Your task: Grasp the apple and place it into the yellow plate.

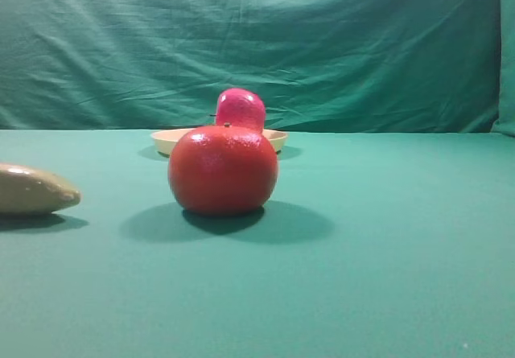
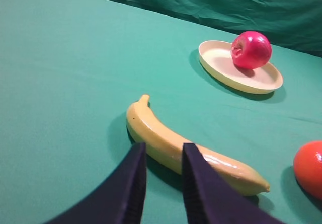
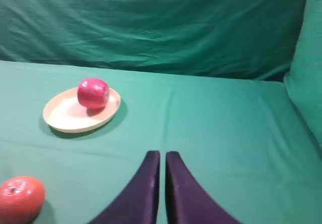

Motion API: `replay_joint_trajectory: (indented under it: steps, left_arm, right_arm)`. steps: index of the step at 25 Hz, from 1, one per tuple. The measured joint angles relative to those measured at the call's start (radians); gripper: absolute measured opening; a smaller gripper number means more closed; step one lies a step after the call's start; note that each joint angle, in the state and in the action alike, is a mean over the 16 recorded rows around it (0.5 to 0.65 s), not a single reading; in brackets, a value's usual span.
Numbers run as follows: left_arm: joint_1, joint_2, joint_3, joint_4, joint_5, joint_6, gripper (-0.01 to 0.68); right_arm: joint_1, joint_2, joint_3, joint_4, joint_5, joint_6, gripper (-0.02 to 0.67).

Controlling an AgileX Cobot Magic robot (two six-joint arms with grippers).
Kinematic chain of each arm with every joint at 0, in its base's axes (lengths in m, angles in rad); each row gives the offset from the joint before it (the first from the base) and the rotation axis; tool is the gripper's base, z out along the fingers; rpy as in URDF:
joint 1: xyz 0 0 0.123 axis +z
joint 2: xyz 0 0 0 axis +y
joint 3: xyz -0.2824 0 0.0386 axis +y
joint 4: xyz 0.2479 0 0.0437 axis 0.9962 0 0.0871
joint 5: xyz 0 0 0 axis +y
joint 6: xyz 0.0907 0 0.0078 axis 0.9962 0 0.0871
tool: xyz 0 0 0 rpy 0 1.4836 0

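Note:
The glossy crimson apple point(image 1: 240, 109) point(image 2: 251, 49) point(image 3: 93, 93) rests inside the pale yellow plate point(image 1: 165, 139) point(image 2: 221, 65) point(image 3: 63, 116), toward its far rim. In the high view a red fruit hides the apple's lower part and the plate's middle. My right gripper point(image 3: 162, 154) hangs shut and empty over bare cloth, well to the right of the plate and nearer the camera. My left gripper point(image 2: 163, 147) stands open with a small gap between its dark fingers, just above a banana and far from the plate. Neither gripper shows in the high view.
A glossy red round fruit point(image 1: 223, 170) point(image 2: 309, 168) point(image 3: 20, 196) sits in front of the plate. A beige-yellow banana point(image 1: 32, 189) point(image 2: 151, 128) lies at the left. Green cloth covers the table and hangs as a backdrop behind it.

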Motion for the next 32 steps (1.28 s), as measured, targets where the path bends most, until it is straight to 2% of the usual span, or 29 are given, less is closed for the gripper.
replay_joint_trajectory:
  steps: [5,11,32]
  left_arm:
    - [0.0,0.0,0.0,0.0,0.0,0.0,0.157]
    - [0.0,0.0,0.0,0.0,0.0,0.0,0.157]
    - [0.0,0.0,0.0,0.0,0.0,0.0,0.157]
  right_arm:
    - [-0.014,-0.074,0.133,-0.007,-0.048,0.0,0.0]
    - [-0.016,-0.124,0.206,-0.015,-0.061,0.0,0.0]
    - [-0.016,-0.133,0.22,-0.035,-0.061,-0.007,0.0]
